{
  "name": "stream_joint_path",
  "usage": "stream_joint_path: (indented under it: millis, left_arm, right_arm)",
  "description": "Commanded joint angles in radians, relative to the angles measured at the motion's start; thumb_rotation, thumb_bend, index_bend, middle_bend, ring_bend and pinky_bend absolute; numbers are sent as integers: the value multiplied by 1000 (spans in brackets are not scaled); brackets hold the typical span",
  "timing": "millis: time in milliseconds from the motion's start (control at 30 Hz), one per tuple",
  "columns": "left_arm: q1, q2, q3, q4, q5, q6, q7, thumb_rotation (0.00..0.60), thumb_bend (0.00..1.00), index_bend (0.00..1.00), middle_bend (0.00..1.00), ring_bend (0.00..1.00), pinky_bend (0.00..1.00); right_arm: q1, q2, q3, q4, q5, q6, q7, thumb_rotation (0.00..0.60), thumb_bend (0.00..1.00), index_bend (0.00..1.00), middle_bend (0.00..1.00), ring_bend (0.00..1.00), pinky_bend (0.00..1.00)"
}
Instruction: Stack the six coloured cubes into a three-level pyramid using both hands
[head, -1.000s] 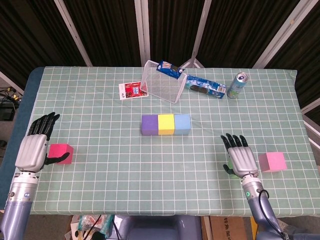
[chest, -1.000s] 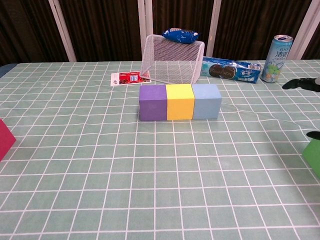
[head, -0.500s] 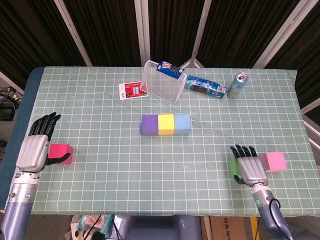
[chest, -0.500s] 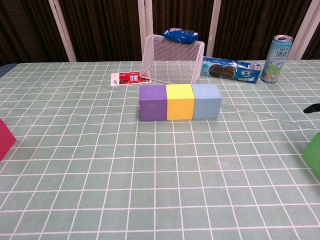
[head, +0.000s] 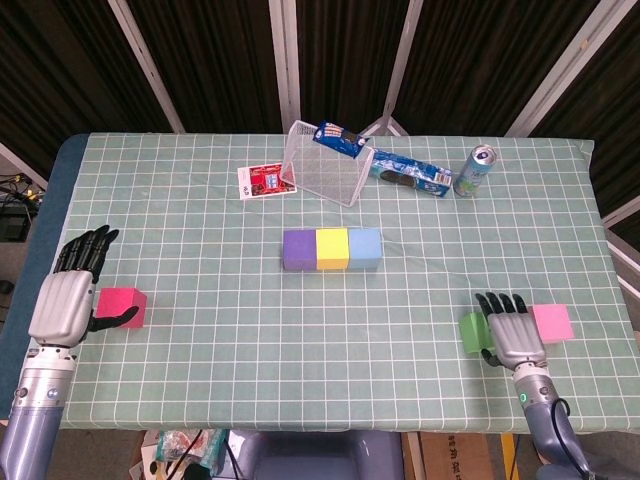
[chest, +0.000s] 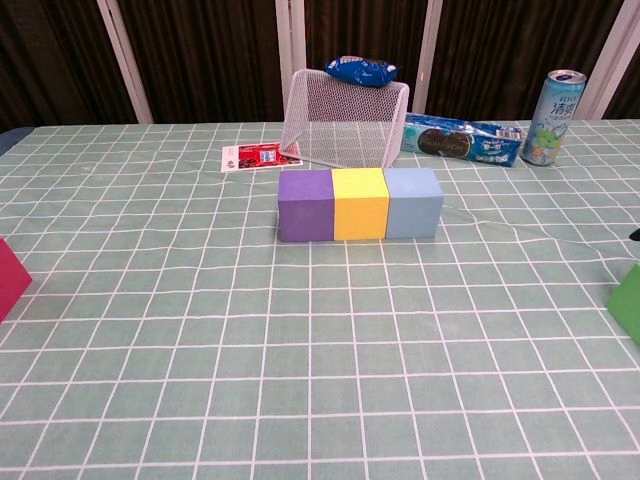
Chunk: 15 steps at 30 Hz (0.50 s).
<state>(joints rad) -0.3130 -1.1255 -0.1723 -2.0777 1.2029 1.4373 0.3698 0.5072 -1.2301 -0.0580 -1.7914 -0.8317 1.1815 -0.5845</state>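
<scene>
Base row (head: 331, 249) stood mid-table | left hand (head: 66, 300) spread, thumb high above red cube (head: 122, 308) | right hand (head: 515, 334) spread between green cube (head: 472, 331) and pink cube (head: 552, 322), holding neither | cubes looked light, foam-soft; best pinched across opposite flat faces.

In the middle of the desk (head: 200, 380) a row of three cubes (head: 331, 249) lies side by side, touching. Behind it is the wire basket (head: 323, 163), tipped on its side, with a snack bag (head: 338, 138) on top. A card (head: 266, 182) lies left of the basket; a biscuit packet (head: 411, 174) lies right of it, then a can (head: 473, 171). The left cube (head: 122, 307) sits just right of the left hand (head: 68, 300). The right hand (head: 514, 335) lies between the inner right cube (head: 472, 331) and the outer right cube (head: 552, 322).
</scene>
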Motion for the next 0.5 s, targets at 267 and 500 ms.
stream_joint_path:
  millis: [267,500]
  left_arm:
    - [-2,-3,-3,0,-7,-4,-2,600,143,0,22,0,49]
    - [-1,-4,-4,-2,-4,-2,-4,600,143,0,22,0,49]
  right_arm:
    - [-21,-34,14,45,-70,-2,33,600,324,42,448,283,0]
    - [-16,-44,52,29,-84,0,42,600,324,42,448,283,0]
